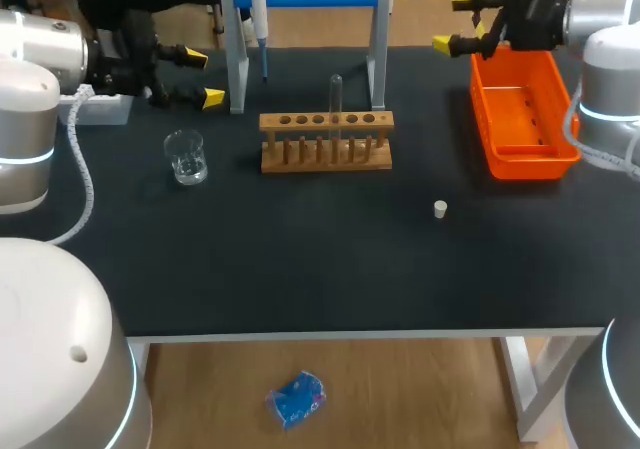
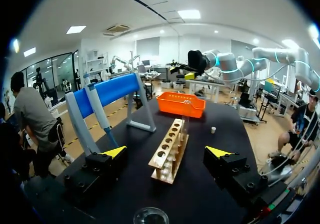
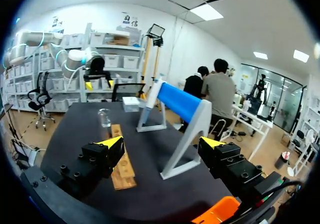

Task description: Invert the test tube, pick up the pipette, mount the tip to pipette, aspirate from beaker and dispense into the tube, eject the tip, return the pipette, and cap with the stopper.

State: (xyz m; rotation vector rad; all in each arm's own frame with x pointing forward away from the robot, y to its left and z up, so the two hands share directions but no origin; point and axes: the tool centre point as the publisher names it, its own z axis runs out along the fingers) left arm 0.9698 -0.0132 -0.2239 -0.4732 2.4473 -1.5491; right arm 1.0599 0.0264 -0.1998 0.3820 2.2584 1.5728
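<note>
Nearest me the stopper (image 1: 440, 208) lies alone on the table. Further in, the beaker (image 1: 186, 157) stands toward my left, then the wooden rack (image 1: 300, 165) with the test tube (image 1: 336, 97) upright in it, long axis vertical. Beyond that, my left gripper (image 1: 203, 77) and right gripper (image 1: 452, 24) both hang wide open and empty. The left looks straight along the rack, but I judge the right better placed for the tube. The pipette (image 1: 258, 9) hangs farthest back.
</note>
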